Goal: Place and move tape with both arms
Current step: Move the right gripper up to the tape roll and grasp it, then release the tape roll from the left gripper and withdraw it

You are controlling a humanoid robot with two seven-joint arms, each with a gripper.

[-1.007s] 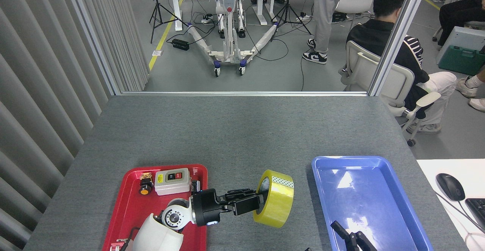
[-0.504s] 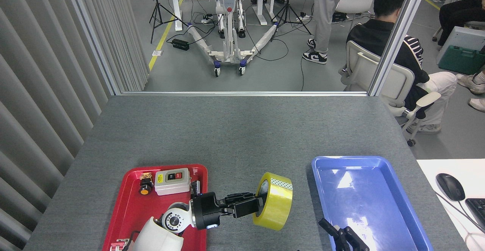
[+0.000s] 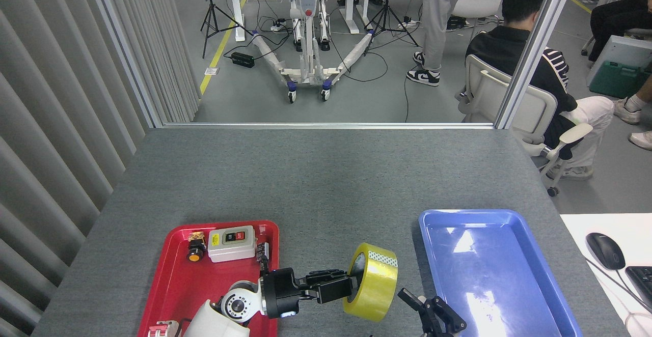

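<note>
The yellow tape roll (image 3: 376, 285) is held on edge above the table between the red tray and the blue tray, close to the table's front. My left gripper (image 3: 342, 285) reaches in from the lower left and is shut on the roll's left rim, with fingers in its centre hole. My right gripper (image 3: 425, 307) rises from the bottom edge just right of the roll, apart from it, its black fingers spread open with nothing between them.
A red tray (image 3: 175, 286) at the lower left holds a grey switch box (image 3: 232, 243) and a small orange-and-black button (image 3: 194, 251). A blue tray (image 3: 496, 271) lies at the lower right. A mouse (image 3: 604, 250) sits beyond it. People sit behind the table.
The left gripper and the tape have moved lower and slightly right. The right gripper has come up and leftward, from the blue tray's corner toward the roll.
</note>
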